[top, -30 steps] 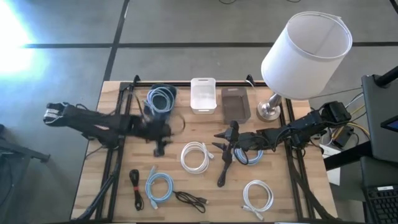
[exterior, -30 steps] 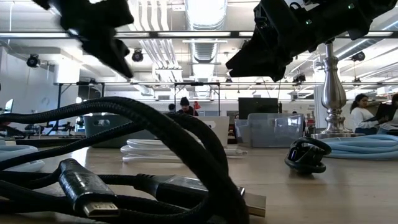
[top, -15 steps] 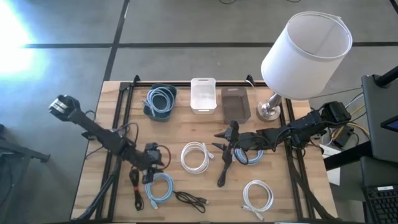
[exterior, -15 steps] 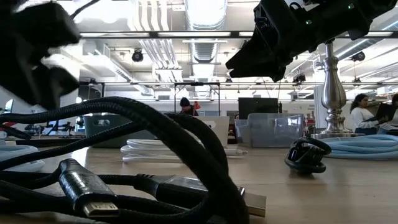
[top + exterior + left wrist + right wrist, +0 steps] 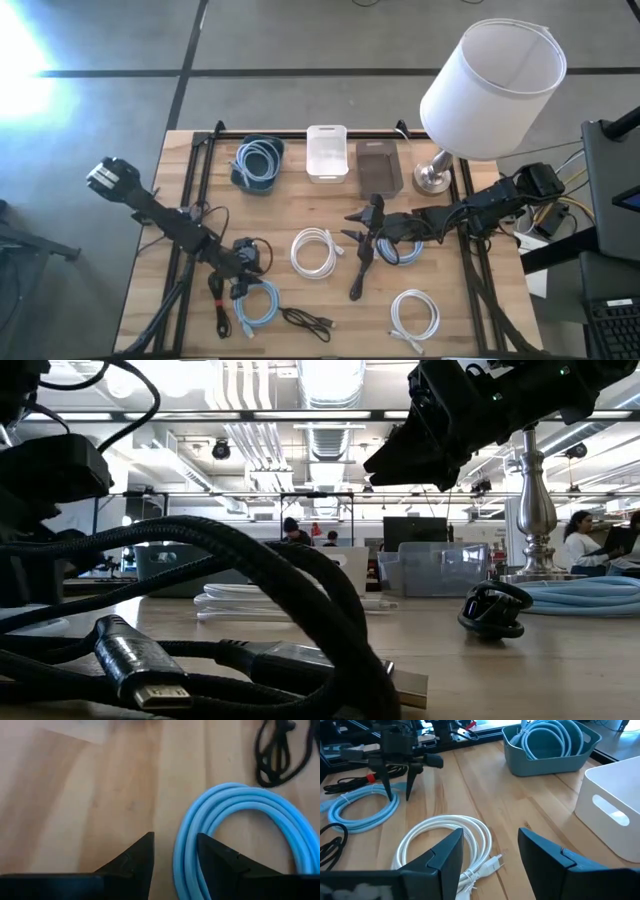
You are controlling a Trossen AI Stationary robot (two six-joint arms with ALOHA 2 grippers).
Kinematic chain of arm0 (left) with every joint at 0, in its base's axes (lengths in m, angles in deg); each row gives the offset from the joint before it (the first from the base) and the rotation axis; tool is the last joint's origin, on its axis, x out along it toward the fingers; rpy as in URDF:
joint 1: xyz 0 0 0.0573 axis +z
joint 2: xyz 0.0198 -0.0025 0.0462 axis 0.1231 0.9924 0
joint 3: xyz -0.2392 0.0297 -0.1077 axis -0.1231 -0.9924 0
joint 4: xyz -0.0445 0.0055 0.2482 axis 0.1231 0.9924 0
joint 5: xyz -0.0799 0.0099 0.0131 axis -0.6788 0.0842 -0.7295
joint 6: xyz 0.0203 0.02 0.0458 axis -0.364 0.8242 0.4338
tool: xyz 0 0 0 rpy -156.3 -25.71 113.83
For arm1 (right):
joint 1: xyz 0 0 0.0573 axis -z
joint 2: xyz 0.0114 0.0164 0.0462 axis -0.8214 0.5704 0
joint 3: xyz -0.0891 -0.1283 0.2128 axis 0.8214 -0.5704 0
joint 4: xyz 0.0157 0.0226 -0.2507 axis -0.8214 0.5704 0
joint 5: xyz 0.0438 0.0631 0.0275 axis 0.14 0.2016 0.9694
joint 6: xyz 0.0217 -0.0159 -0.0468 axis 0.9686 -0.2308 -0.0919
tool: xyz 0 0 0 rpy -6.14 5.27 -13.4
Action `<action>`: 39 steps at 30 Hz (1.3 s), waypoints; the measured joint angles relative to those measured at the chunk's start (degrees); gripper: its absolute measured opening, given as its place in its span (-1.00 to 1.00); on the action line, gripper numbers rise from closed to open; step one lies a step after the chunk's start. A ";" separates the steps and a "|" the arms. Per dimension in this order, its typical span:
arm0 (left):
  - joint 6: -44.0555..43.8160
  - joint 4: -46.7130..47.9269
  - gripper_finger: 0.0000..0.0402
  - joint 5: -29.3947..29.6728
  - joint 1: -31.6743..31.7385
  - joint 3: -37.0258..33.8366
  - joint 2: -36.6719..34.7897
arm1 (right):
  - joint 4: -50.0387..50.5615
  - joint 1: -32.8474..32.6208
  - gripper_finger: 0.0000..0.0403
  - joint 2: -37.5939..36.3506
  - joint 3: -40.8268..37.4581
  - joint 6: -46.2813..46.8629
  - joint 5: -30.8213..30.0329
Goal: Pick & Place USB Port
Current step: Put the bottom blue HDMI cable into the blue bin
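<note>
A light-blue coiled USB cable [image 5: 256, 301] lies flat near the table's near-left corner. It also shows in the left wrist view [image 5: 240, 827] and in the right wrist view [image 5: 362, 810]. My left gripper [image 5: 244, 275] points down over the coil's far rim, open, with one finger inside the ring and one outside [image 5: 398, 796] [image 5: 175, 852]. My right gripper [image 5: 350, 226] hangs open above mid-table, to the right of a white coil [image 5: 445, 845]. A blue bin [image 5: 258, 162] at the far edge holds another blue cable. My left gripper comes from above with its open fingers on either side of the blue coil's far rim [image 5: 184, 855]. Whether the fingertips [image 5: 388, 794] touch the cable I cannot tell. The coil lies flat on the table.
A white bin [image 5: 327, 152] and a grey bin [image 5: 379, 165] stand beside the blue bin, and a lamp [image 5: 490, 80] stands at the far right. Black cables [image 5: 217, 300] [image 5: 306, 320] flank the blue coil. White coils [image 5: 315, 250] [image 5: 415, 315] and another blue cable [image 5: 402, 252] lie farther right.
My left gripper has swung from beside the blue bin toward the table's near edge and come down over the light-blue coil. The move was fast at first and slow in the last half second. My right arm has kept still.
</note>
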 joint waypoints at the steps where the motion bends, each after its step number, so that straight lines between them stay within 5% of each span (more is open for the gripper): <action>1: 0.01 0.03 -0.25 -0.66 -0.08 0.46 0.30 | -0.02 0.00 -0.08 0.00 0.00 0.00 0.00; 13: 1.75 0.20 -0.25 -1.25 -1.80 6.69 1.75 | -0.02 0.01 -0.10 0.00 0.00 0.01 0.00; 28: 2.83 3.40 -0.26 0.07 -2.89 6.70 12.00 | 0.00 0.00 -0.10 0.00 -0.02 0.02 0.00; 31: 3.88 3.55 -0.36 0.40 -2.87 6.68 13.15 | -0.02 0.00 -0.11 0.00 -0.02 0.02 0.00; 36: 4.31 3.29 -0.80 1.24 -2.82 6.66 12.81 | -0.02 0.00 -0.13 0.00 -0.02 0.02 0.00; 39: 5.51 3.38 -0.92 6.86 -2.91 6.63 10.76 | -0.02 0.00 -0.12 0.00 -0.02 0.02 0.00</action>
